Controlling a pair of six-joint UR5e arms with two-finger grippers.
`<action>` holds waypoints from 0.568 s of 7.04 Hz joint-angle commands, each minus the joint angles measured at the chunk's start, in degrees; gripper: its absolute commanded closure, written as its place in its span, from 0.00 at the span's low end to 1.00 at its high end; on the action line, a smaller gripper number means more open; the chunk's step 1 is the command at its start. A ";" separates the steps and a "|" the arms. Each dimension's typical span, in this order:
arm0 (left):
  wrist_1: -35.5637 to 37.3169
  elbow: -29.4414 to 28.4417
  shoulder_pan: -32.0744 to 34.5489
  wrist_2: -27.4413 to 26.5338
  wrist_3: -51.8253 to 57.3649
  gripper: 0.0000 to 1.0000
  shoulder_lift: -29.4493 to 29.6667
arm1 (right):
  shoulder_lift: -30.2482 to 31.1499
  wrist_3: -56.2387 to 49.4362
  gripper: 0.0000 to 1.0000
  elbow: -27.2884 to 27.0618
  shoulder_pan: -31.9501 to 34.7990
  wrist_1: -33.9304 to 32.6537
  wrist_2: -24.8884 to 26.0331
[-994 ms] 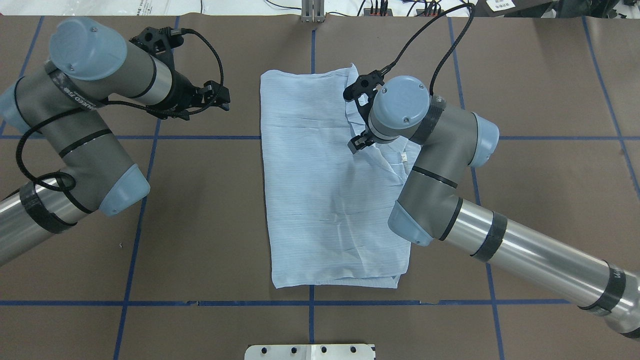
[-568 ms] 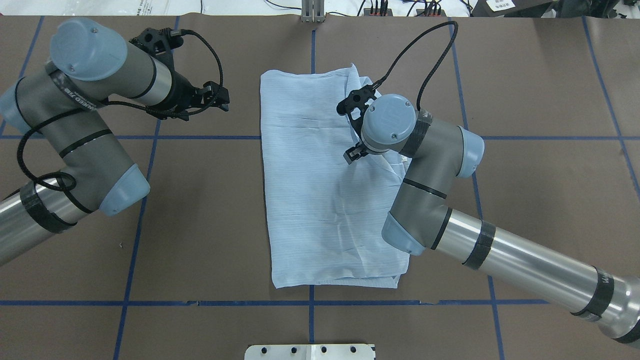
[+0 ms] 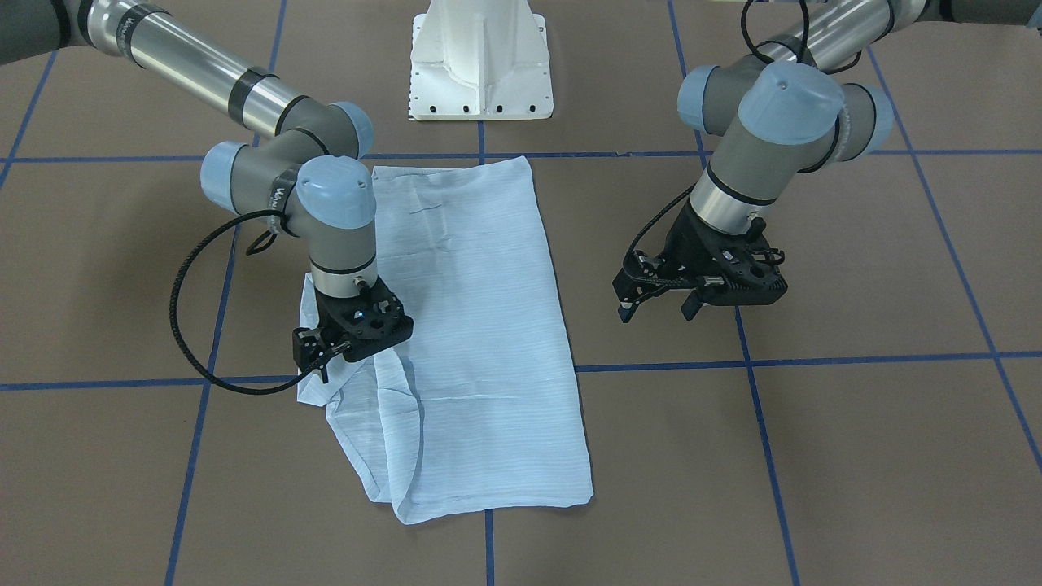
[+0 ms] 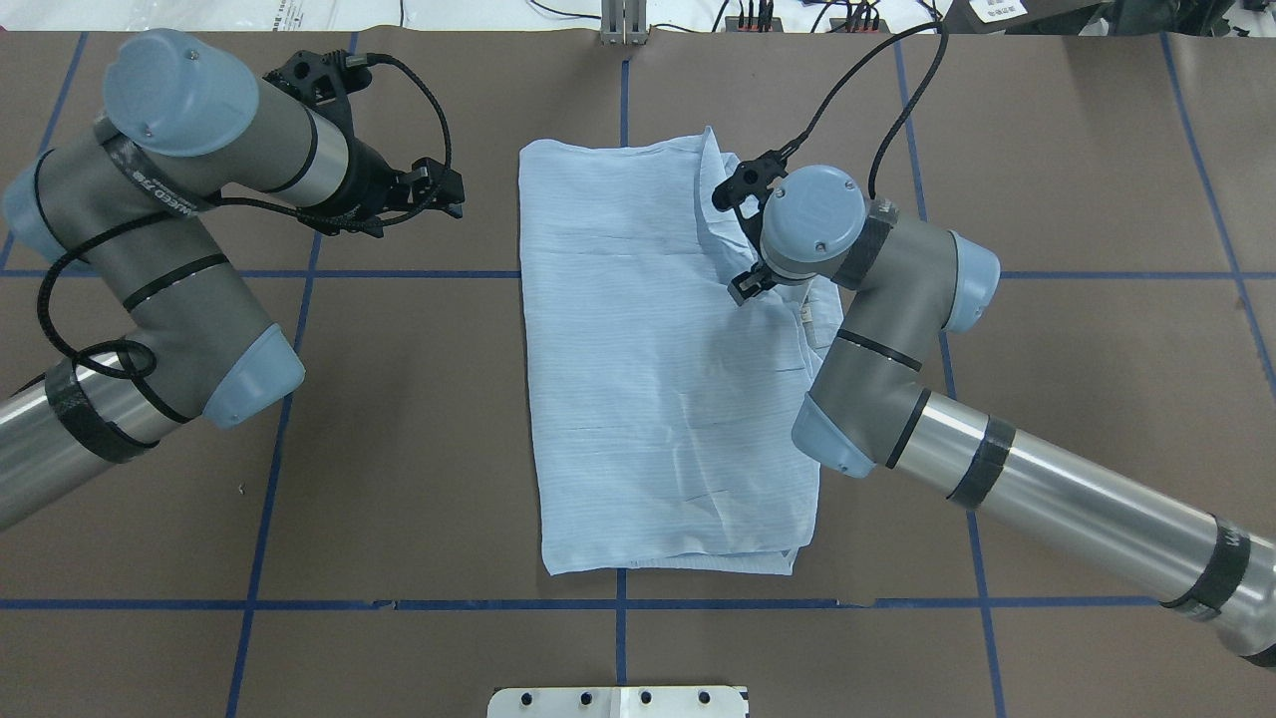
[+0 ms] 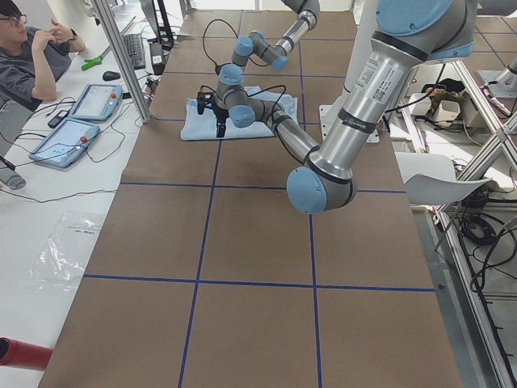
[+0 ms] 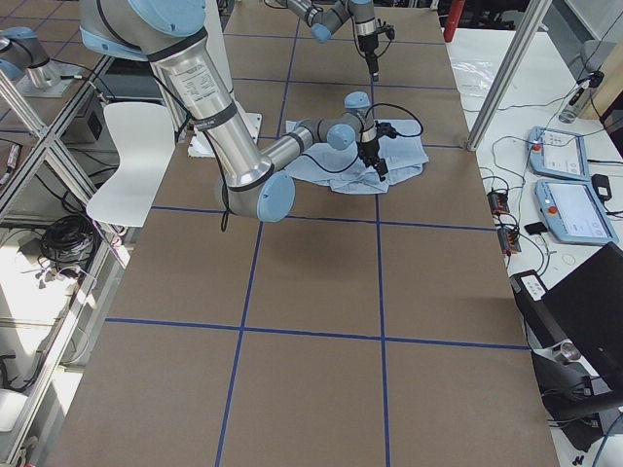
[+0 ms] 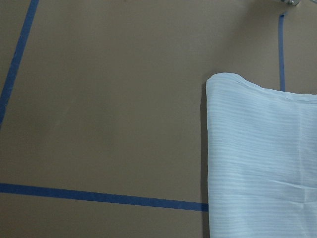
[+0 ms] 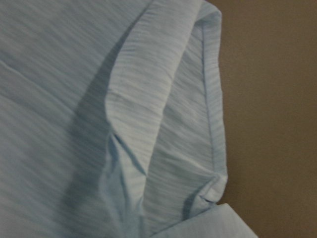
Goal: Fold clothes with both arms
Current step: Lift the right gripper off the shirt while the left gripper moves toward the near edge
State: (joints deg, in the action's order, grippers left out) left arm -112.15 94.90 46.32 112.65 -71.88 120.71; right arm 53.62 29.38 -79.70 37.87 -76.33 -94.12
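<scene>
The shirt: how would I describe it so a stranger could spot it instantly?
Look at the brown table crossed by blue tape lines; near its middle lies a pale-blue shirt folded into a long rectangle. It is the only cloth there, finely striped, with the right gripper at its rumpled side.

Nothing here can be read with any certainty.
White print runs along a black band on the left arm (image 4: 158,192), at ten o'clock in the overhead view. More sits on a similar band on the right arm (image 3: 281,198), at nine o'clock in the front-facing view. Both are too blurred to spell out. The neck label (image 4: 805,317), at the three o'clock edge of the shirt (image 4: 638,379), is too small to read.
</scene>
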 commanded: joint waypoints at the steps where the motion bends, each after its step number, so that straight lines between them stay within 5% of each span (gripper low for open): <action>1: 0.35 0.11 -0.09 0.03 -0.10 0.00 0.92 | 4.28 -5.53 0.00 -0.02 6.30 3.01 -5.33; 2: 0.35 0.29 -0.09 0.03 -0.10 0.00 0.93 | 4.38 -6.78 0.00 -0.10 10.17 3.12 -12.24; 4: 0.79 2.21 -0.09 2.99 -0.62 0.00 1.89 | 4.56 -6.10 0.00 -2.11 11.96 3.04 -18.36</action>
State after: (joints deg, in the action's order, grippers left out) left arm -111.55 95.80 46.26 113.50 -72.26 122.20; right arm 57.91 23.05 -80.55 48.52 -73.33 -108.63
